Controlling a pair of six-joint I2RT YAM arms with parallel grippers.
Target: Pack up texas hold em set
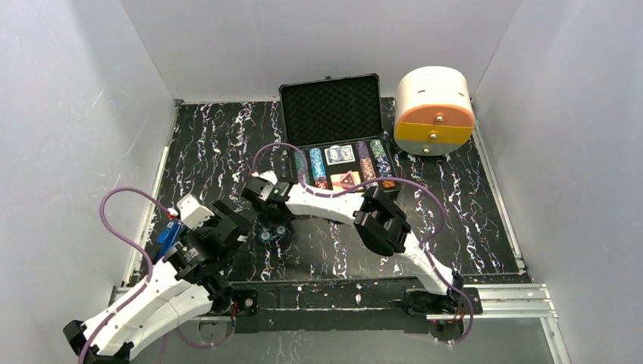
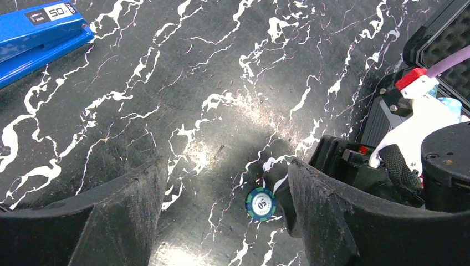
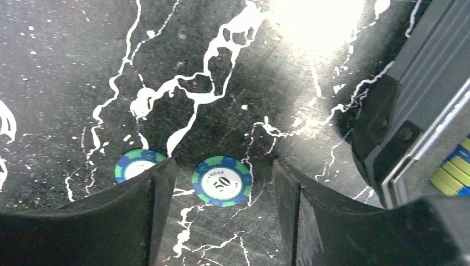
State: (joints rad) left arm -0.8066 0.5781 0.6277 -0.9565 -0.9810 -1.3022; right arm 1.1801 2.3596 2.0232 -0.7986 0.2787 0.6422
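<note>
Right gripper is straddling a green-blue chip — jaws spread, gripping nothing.
You are facing a thin, stiff, slick disc lying flat on the tabletop near the briefcase — pinch across its rim; left gripper is hanging spread, empty.

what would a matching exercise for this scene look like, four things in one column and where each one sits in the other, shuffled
Column A
1. briefcase
2. white-and-orange cylindrical box
3. blue tool
4. chip marked 50

Column B
a. flat on the table, between the open fingers of the right gripper
b. by the left edge
c. far middle, lid up
d. far right, beside the case

Pairs: 1-c, 2-d, 3-b, 4-a
</note>
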